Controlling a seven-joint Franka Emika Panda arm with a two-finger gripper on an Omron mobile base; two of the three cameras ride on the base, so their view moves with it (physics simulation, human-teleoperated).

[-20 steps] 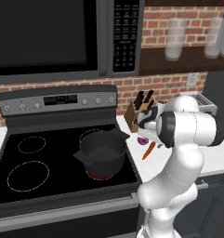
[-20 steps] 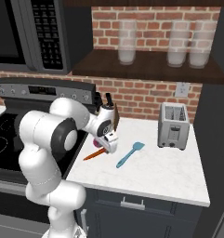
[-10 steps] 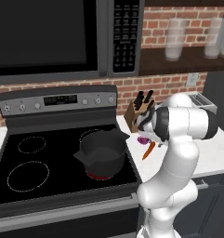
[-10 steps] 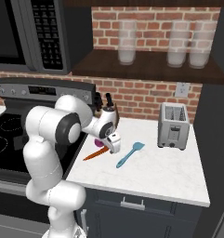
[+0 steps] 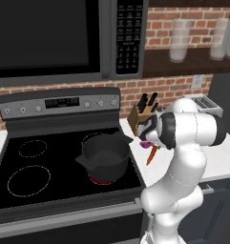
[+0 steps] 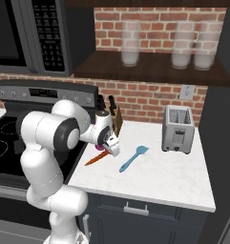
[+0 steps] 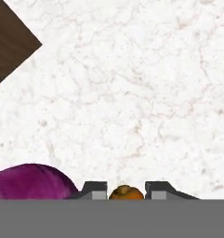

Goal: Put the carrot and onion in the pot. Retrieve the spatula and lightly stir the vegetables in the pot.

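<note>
In the hand view, the two-finger gripper (image 7: 126,189) sits at the bottom centre of the frame, its two dark finger tips (image 7: 94,188) closed against either side of the slim orange carrot stick (image 7: 126,192), whose end shows as a small orange knob between them. The hand is clenched on that carrot. Just to the left, at the lower left of the same frame, lies the small round magenta-purple onion (image 7: 32,181), resting on the white marble counter (image 7: 132,93). A dark brown wooden corner pokes in at the upper left.

In the left base view, the white arm bends over the counter at the right centre of the frame, and the carrot (image 5: 151,155) slants down from the hand, with a sliver of the onion (image 5: 145,144) showing just above it. The round dark grey-black cooking pot with two flat side handles (image 5: 106,155) stands on the black stovetop (image 5: 35,167) at the centre, left of the hand and apart from it. The wooden knife block with black-handled knives (image 5: 141,114) stands behind the hand.

In the right base view, the carrot (image 6: 95,159) lies slanted at centre left below the gripper (image 6: 110,148), the onion (image 6: 101,147) beside it. The slim spatula with a light-blue handle (image 6: 133,158) lies on the counter just right of them, at the centre. A silver toaster (image 6: 178,129) stands at the right.
</note>
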